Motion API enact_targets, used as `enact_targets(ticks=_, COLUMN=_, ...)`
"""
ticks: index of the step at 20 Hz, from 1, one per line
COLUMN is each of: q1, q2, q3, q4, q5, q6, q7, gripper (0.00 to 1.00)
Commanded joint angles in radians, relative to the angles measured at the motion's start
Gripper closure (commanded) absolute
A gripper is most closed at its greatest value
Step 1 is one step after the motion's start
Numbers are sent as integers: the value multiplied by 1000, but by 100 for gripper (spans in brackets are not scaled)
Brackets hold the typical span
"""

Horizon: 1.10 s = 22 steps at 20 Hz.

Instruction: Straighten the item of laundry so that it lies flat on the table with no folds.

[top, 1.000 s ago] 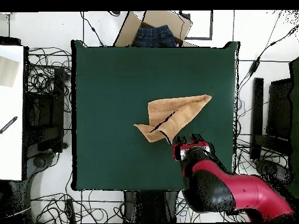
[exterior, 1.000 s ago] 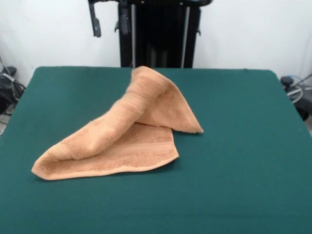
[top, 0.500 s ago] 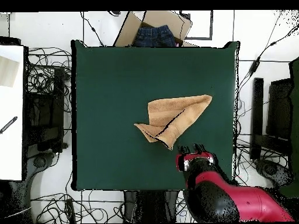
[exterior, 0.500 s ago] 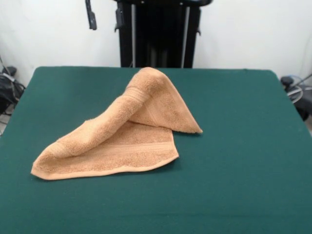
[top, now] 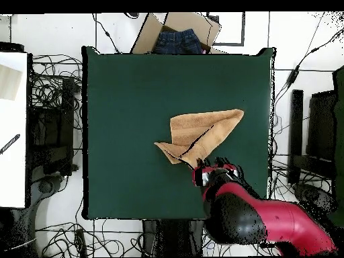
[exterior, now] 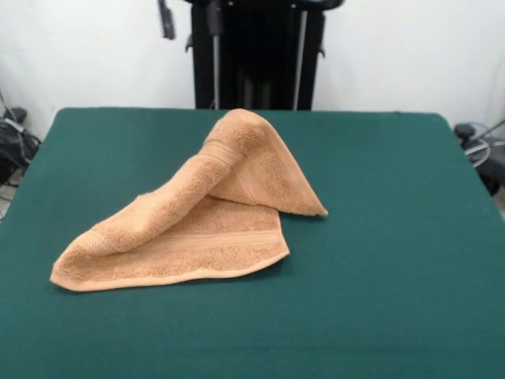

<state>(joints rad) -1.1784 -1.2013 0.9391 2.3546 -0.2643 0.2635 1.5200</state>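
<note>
The terry towel lies folded over itself near the middle of the green table, one flap peaked, so unfolding remains. The gripper hovers just beside its peaked end, likely lining up a grab; it is wide open.

Off-table clutter only: cardboard box past one table edge in overhead view, blue denim garment inside it; tangled black cables all over the floor beside the table, more cables on the opposite side; white board w/ a dark pen-like object at frame edge; black upright stands on the other side; front view: white wall behind, dark gear at one side, more cables at the other.
</note>
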Motion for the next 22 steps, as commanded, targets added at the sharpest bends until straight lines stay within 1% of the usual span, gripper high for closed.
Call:
enact_targets(ticks=1, q1=277, q2=46, q3=-153, q4=-268, q5=-50, q6=271, q7=162, gripper=0)
enact_targets(ticks=3, q1=372, q2=130, q3=-227, q4=-400, q5=-119, q6=401, q7=204, gripper=0)
enact_targets(ticks=6, q1=462, q2=248, q3=-304, q4=-543, q5=-178, q6=562, q7=214, gripper=0)
enact_targets(ticks=7, q1=468, q2=282, q3=-323, q4=-555, q5=-164, q6=548, q7=207, gripper=0)
enact_targets(ticks=8, q1=463, q2=319, q3=-331, q4=-548, q5=-142, q6=491, q7=190, gripper=0)
enact_targets(ticks=10, q1=466, q2=359, q3=-355, q4=-542, q5=-145, q6=406, q7=193, gripper=0)
enact_targets(ticks=13, q1=479, q2=379, q3=-384, q4=-539, q5=-145, q6=359, q7=213, gripper=0)
enact_targets(ticks=20, q1=479, q2=407, q3=-420, q4=-529, q5=-78, q6=345, q7=211, gripper=0)
enact_targets(ticks=21, q1=488, q2=412, q3=-437, q4=-535, q5=-75, q6=356, q7=224, gripper=0)
enact_targets(ticks=22, q1=499, q2=418, q3=-454, q4=-551, q5=-69, q6=395, q7=226, gripper=0)
